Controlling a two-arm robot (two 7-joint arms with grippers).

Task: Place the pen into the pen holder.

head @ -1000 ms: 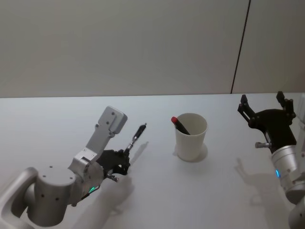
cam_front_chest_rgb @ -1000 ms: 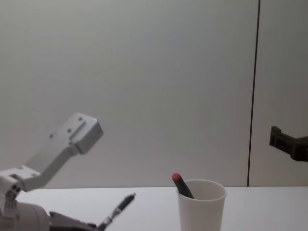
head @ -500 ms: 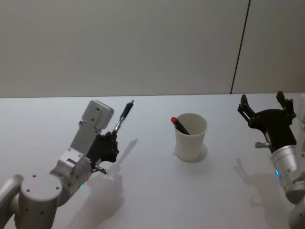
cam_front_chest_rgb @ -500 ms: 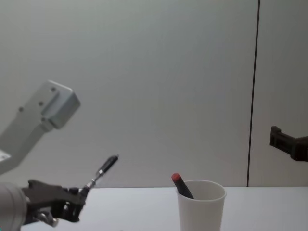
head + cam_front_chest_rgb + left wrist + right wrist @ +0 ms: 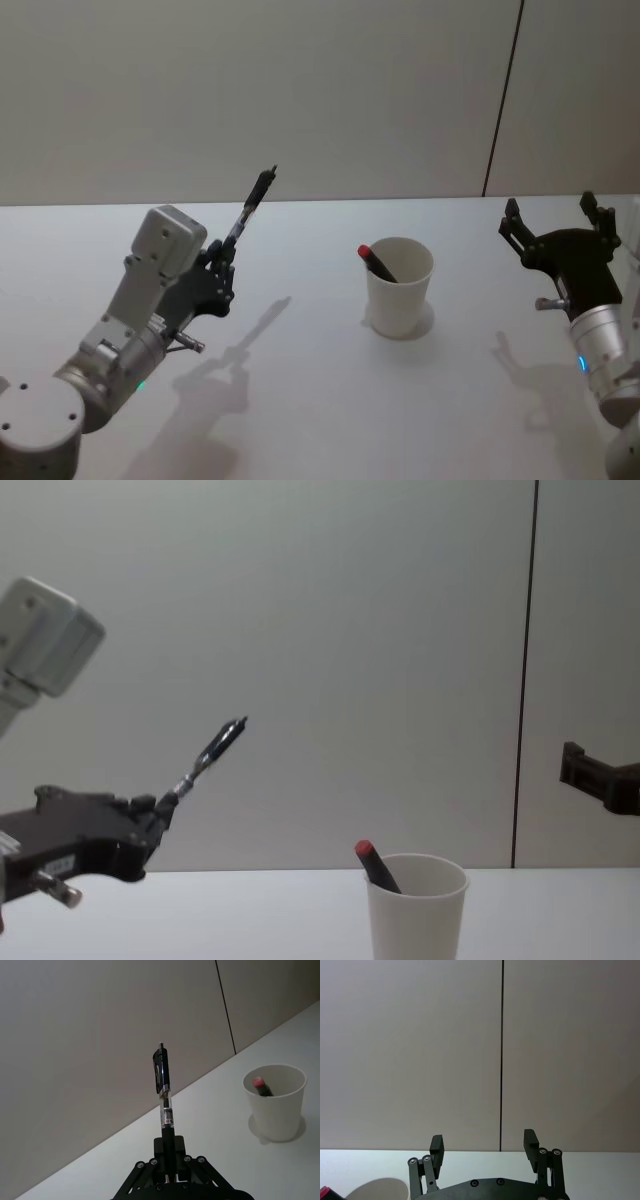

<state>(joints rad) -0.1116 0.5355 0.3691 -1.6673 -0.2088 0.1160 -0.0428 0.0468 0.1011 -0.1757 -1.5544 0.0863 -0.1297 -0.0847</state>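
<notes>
The left gripper (image 5: 222,265) is raised off the table (image 5: 320,400) and is clamped on the pen (image 5: 250,210). Its fingers (image 5: 176,1146) pinch the lower part of the barrel. The rest of the pen (black clip end farthest out, clear midsection with a small label) juts out beyond the fingertips. From the chest view the pen (image 5: 210,752) slants upward out of the left gripper (image 5: 165,805), leaning toward the robot's right. No part of it touches the table.

The pen holder (image 5: 400,295) is a white paper cup standing upright on the table. It is to the right of the left gripper, lower than it, and well apart from the pen's tip. From the left wrist view the pen (image 5: 164,1095) stands straight out from the left gripper (image 5: 169,1152), with the pen holder (image 5: 276,1110) off to one side below it. A red-capped marker (image 5: 375,262) already leans inside the cup, its red end poking above the rim on the side nearer the left gripper.

The right gripper (image 5: 555,215) hangs above the table on the far side of the pen holder from the left gripper. Its two fingers (image 5: 436,1146) are spread wide with nothing between them, and it is clear of the cup.
</notes>
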